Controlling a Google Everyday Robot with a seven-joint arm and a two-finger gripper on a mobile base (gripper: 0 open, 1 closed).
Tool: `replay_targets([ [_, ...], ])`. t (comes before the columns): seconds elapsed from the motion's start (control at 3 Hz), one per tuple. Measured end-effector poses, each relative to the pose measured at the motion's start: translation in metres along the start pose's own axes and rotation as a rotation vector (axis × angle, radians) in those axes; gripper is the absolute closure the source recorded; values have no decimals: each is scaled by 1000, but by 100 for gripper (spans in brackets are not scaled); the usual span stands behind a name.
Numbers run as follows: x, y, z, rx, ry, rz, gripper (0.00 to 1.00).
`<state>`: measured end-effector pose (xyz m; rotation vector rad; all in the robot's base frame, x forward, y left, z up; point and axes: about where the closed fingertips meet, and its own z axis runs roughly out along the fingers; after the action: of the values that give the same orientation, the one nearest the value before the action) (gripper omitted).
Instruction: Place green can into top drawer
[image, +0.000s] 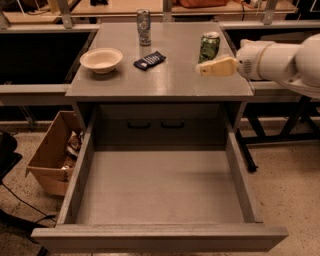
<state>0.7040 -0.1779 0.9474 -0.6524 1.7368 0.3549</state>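
Green can (209, 46) stands near the tabletop's (170, 82) right edge. The pincer (205, 68) (open or closed, cannot tell) hovers just beside it, toward the front edge. Top drawer (160, 238) stands open below.

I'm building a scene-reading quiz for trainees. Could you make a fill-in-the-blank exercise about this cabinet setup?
1. The green can stands on the cabinet top, not in the top drawer, which is pulled ____.
2. The tool hovers over the cabinet top, closest to the ____ can.
3. On the floor beside the drawer sits a ____ box.
Missing words: open; green; cardboard.
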Motion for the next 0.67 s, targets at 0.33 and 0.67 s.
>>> replay_targets([
  [0.33,5,-24,54,95,-54,87,0],
  [0.67,4,-41,80,145,-112,85,0],
])
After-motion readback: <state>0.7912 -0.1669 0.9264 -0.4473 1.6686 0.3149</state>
